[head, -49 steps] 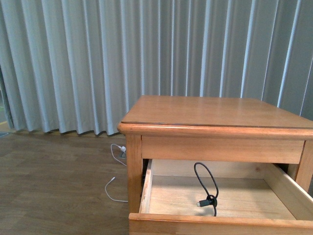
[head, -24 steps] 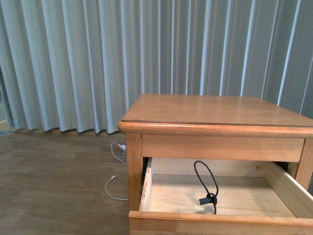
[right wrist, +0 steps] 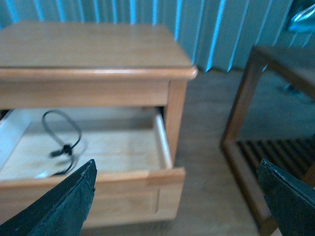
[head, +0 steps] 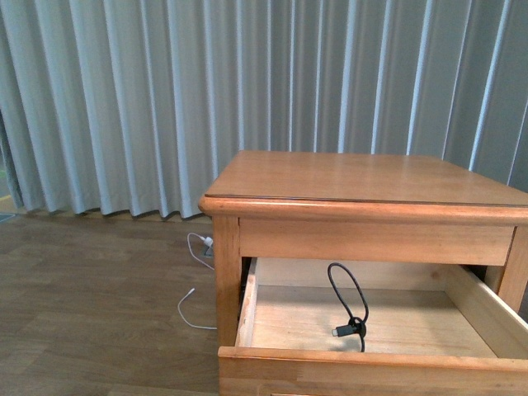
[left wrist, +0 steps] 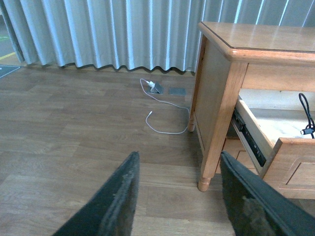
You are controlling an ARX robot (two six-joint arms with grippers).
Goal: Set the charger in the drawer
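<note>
The charger's black looped cable (head: 351,305) lies inside the drawer (head: 371,363), which stands pulled out from the honey-coloured cabinet (head: 355,177). The drawer's front panel hides the cable's near end in the front view. The loop also shows in the left wrist view as the cable (left wrist: 307,115) over the drawer's side (left wrist: 290,162). In the blurred right wrist view the cable (right wrist: 61,135) rests on the pale drawer floor behind the drawer front (right wrist: 98,196). My left gripper (left wrist: 178,162) hangs open over the floor beside the cabinet. My right gripper (right wrist: 176,169) is open and empty in front of the drawer.
A thin white cable (head: 194,309) with a white plug trails on the wooden floor left of the cabinet, the same white cable (left wrist: 165,123) showing in the left wrist view. A dark wooden frame (right wrist: 241,113) stands right of the cabinet. Grey curtains (head: 165,99) hang behind.
The front view has shifted a little, so the cabinet top sits higher in the picture and more of the drawer's front rim shows. The cable has not moved.
</note>
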